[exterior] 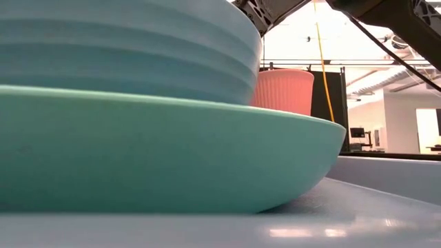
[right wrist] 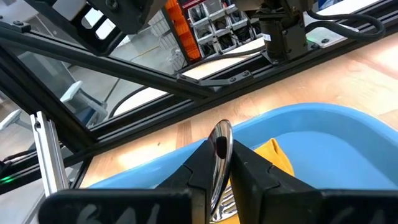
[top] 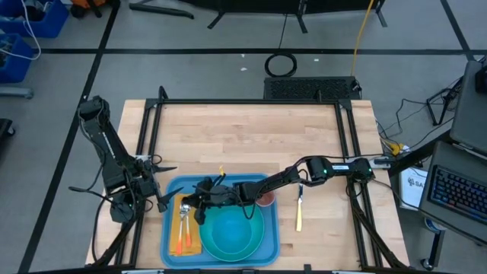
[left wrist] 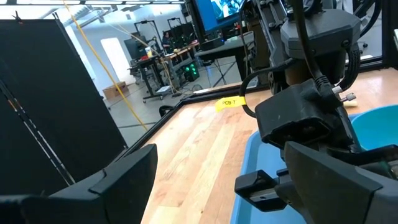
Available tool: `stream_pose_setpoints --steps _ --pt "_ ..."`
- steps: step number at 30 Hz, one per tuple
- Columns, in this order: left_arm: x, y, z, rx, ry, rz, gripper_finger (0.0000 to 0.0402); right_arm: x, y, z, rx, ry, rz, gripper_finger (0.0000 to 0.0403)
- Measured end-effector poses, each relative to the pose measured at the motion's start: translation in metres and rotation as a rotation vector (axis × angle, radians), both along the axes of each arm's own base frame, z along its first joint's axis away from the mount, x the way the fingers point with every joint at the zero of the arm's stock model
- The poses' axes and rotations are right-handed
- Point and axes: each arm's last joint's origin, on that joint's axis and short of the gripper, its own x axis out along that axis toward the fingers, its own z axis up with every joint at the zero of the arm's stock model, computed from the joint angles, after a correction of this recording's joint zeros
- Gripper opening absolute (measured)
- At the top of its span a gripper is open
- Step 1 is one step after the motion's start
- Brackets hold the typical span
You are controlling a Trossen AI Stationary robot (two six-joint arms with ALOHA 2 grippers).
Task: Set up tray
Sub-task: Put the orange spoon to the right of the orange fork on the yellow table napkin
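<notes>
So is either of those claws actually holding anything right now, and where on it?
The right gripper pinches a shiny metal utensil near its rounded end, above the blue tray. The left gripper holds nothing.

A plate [top: 232, 233] with a bowl [exterior: 131, 48] in it is set in the tray [top: 270, 242], a napkin [top: 192, 245] to its left, a cup [top: 265, 199] behind it. A knife [top: 299, 215] is laid right of the tray.

Yellow label [left wrist: 229, 102] on right arm's cable reads, perhaps, "PCB-7".
</notes>
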Motion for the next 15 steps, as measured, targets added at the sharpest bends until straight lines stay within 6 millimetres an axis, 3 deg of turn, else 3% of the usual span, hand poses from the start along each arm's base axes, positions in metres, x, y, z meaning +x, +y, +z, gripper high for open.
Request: stream_pose_setpoints --steps 9,15 --pt "0.0 0.0 0.0 -0.001 0.001 -0.001 0.0351 -0.0003 0.0001 -0.0013 -0.009 0.013 0.006 0.0042" --pt "0.0 0.0 0.0 -0.001 0.001 -0.001 0.0351 -0.0005 0.0 -0.0023 -0.011 0.024 0.006 0.0071"
